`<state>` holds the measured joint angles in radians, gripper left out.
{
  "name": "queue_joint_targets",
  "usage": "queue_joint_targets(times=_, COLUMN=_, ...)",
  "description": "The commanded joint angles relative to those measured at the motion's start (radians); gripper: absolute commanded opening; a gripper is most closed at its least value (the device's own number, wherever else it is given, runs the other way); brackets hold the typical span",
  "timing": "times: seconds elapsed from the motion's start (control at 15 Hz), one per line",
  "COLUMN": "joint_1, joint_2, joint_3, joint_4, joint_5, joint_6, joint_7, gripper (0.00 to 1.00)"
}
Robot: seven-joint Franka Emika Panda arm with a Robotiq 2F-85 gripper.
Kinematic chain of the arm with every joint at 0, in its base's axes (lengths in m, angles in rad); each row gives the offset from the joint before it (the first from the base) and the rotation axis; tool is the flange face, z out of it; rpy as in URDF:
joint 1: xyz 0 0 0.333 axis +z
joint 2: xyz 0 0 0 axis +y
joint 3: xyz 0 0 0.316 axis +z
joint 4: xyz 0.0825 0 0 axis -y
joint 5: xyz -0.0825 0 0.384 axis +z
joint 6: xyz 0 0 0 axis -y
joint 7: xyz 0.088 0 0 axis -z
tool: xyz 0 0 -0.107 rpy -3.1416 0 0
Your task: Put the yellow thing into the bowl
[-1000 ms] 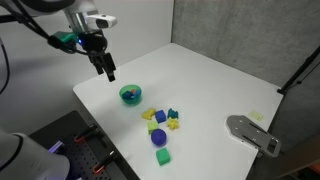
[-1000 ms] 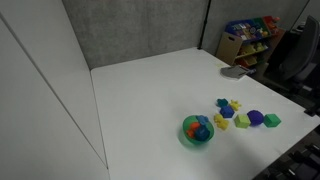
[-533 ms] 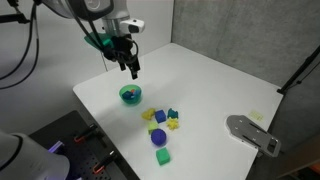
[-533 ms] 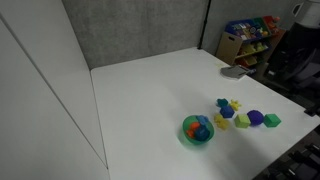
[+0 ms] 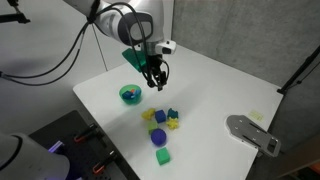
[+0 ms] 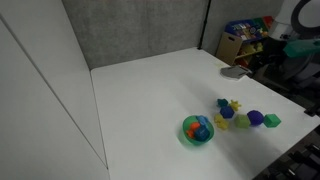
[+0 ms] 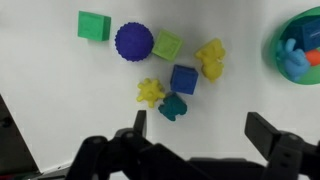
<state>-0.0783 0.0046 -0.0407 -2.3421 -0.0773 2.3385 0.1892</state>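
Observation:
The teal-green bowl (image 5: 123, 96) stands on the white table near its edge and holds blue and orange pieces; it also shows in the other exterior view (image 6: 187, 134) and at the right edge of the wrist view (image 7: 274, 40). Two small bright-yellow blocks lie in the toy cluster: one (image 7: 210, 58) beside the blue block (image 7: 183, 79), and a star-like one (image 7: 150, 93) beside a teal piece (image 7: 173, 106). They show in an exterior view (image 5: 148, 115) (image 5: 172, 125). My gripper (image 7: 200, 135) (image 5: 155, 82) hangs open and empty above the table, between bowl and cluster.
A purple ball (image 7: 133, 42), a green block (image 7: 94, 25) and a yellow-green piece (image 7: 167, 45) lie in the cluster. A grey metal object (image 5: 250, 133) sits near the table's far corner. A toy shelf (image 6: 250, 38) stands beyond the table.
The arm has swung from beyond the bowl's side of the table over the bowl, toward the block cluster. The blocks and the bowl have not moved.

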Motion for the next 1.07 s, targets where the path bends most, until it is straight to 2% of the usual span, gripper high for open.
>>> queue_joint_targets(times=0.0, joint_1=-0.014, joint_2=0.14, joint_3=-0.036, joint_4=0.063, joint_5=0.002, joint_6=0.1, joint_7=0.011, gripper=1.0)
queue_joint_targets(times=0.53, joint_1=-0.005, joint_2=0.412, joint_3=-0.105, joint_4=0.133, joint_5=0.026, joint_6=0.346, joint_7=0.057, gripper=1.0)
queue_joint_targets(times=1.0, joint_1=0.005, joint_2=0.588, joint_3=-0.134, joint_4=0.238, joint_5=0.075, joint_6=0.393, joint_7=0.078, gripper=1.0)
